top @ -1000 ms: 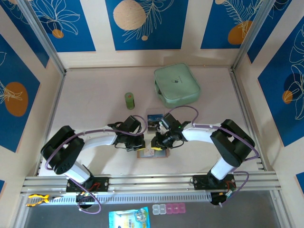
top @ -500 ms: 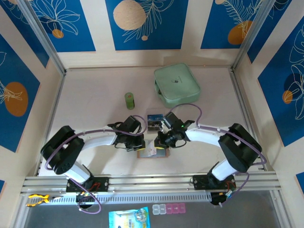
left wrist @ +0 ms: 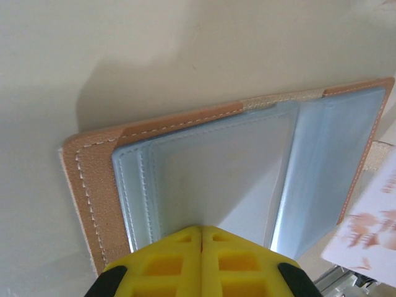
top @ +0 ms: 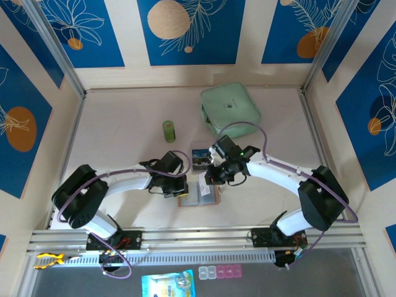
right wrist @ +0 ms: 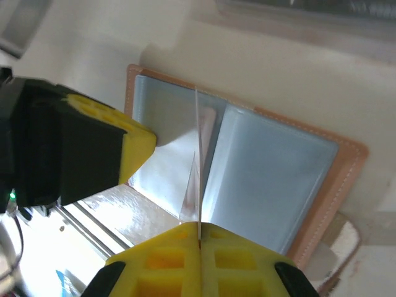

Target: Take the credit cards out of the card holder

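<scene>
- The right gripper [right wrist: 199, 226] has drawn its jaws together within the last second. They now pinch a pale credit card [left wrist: 369, 226], seen edge-on as a thin line running up from between the yellow fingertips in the right wrist view.
- From above, the right arm has pulled its wrist up and a little toward the far side. A second ago it sat low over the card holder [top: 195, 199]. The pinched card now hangs fully clear of the pockets, over the fold.
- The left gripper [left wrist: 201, 232] has not moved. Its jaws are pressed fully together, with nothing between them, and the tips bear down on the left grey-blue pocket to pin the holder to the table [top: 124, 124].
- The holder lies open and flat near the middle of the table's near edge, between the two wrists.
- Judged from this, one card is out and needs only to be carried off and set down. Whether more cards remain tucked inside cannot be told.
- Another card, with a blue and dark face [top: 202, 156], lies on the table just beyond the holder.
- The held card carries reddish-brown print, too blurred to read.
- The mint-green case [top: 230, 111] at the far side bears a small dark mark that is not legible.
</scene>
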Robot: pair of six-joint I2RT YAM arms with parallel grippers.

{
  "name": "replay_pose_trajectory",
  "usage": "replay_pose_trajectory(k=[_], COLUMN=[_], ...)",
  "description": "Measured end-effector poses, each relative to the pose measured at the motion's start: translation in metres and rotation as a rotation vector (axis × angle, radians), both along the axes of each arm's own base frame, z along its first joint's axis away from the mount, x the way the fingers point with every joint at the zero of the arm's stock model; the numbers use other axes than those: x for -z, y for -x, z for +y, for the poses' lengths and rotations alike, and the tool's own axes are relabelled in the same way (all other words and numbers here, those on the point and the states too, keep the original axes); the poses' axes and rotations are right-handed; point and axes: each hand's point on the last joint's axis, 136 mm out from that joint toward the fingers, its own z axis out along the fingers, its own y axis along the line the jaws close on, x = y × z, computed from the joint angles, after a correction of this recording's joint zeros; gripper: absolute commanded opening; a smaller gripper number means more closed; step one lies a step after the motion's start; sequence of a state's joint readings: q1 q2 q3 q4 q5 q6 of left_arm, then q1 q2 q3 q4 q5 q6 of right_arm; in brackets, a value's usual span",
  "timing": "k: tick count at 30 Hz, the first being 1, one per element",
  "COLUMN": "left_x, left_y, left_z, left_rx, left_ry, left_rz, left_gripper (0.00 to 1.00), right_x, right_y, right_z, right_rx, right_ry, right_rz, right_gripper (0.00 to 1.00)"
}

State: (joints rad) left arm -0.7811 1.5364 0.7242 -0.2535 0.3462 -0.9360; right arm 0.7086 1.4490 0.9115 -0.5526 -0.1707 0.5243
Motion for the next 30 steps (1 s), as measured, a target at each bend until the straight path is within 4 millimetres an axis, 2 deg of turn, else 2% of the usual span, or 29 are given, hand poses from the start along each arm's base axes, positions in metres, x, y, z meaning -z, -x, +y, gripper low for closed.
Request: replay_pose_trajectory(k=[9, 14, 17, 20, 25, 30], left_x=[-0.005, -0.01, -0.013, -0.017, -0.019, -0.015], left_y=[0.002, 0.002, 0.0, -0.001, -0.007, -0.009], left_z=[0.004, 0.007, 0.011, 0.014, 0.023, 0.034], left_rx=[-0.003, -0.009, -0.017, -0.019, -0.041, -0.063], left_ry=[-0.009, -0.01, -0.01, -0.006, -0.004, -0.022], left_rz=[-0.006, -0.014, -0.016, -0.027, -0.037, -0.025], left_gripper=[0.05, 0.05, 0.05, 0.05, 0.05, 0.05], right_x=[-0.03, -0.061, -0.072, -0.075, -0.074, -0.083], right_y=[-0.021, -0.053, -0.076, -0.094, -0.113, -0.148], right_z=[-0.01, -0.013, -0.012, -0.01, -0.013, -0.01], right_rx=[-0.345, -0.478, -0.549, -0.647, -0.803, -0.897], right_ry=[0.068, 0.082, 0.102, 0.121, 0.148, 0.154], right_rz=[-0.277, -0.426, -0.481, -0.526, -0.569, -0.614], right_gripper=[0.0, 0.01, 0.01, 0.0, 0.0, 0.0])
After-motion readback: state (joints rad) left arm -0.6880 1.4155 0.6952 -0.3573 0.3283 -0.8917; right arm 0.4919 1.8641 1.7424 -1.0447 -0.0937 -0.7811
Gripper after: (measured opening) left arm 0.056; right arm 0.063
